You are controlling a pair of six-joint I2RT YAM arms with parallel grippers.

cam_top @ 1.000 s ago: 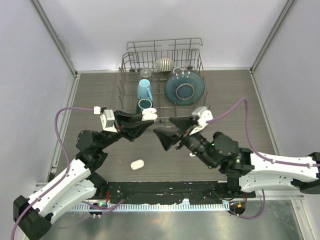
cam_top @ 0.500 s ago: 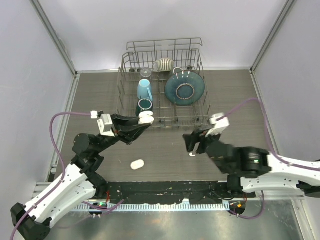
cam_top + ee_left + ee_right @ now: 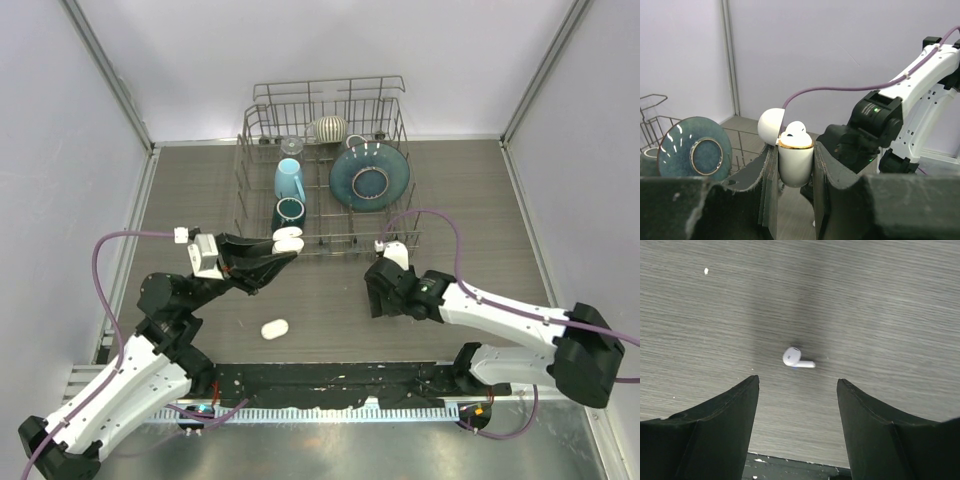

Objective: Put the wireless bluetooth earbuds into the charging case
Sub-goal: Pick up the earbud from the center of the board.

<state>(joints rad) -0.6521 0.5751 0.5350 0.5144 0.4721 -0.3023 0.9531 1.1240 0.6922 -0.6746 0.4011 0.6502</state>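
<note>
Tabletop (image 3: 890, 300) | earbud (image 3: 797, 358) loose, centred just beyond spread right tool (image 3: 797, 380)

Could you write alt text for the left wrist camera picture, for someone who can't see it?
The left gripper clamps a small white charging case upright, lid flipped open, one white earbud seated in it. Behind stand the other robot arm, at right, and a blue plate on edge, at left.

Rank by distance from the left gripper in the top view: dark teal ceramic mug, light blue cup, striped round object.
1. Dark teal ceramic mug, just beyond the left gripper.
2. Light blue cup, behind the mug.
3. Striped round object, wire rack's far end.
</note>
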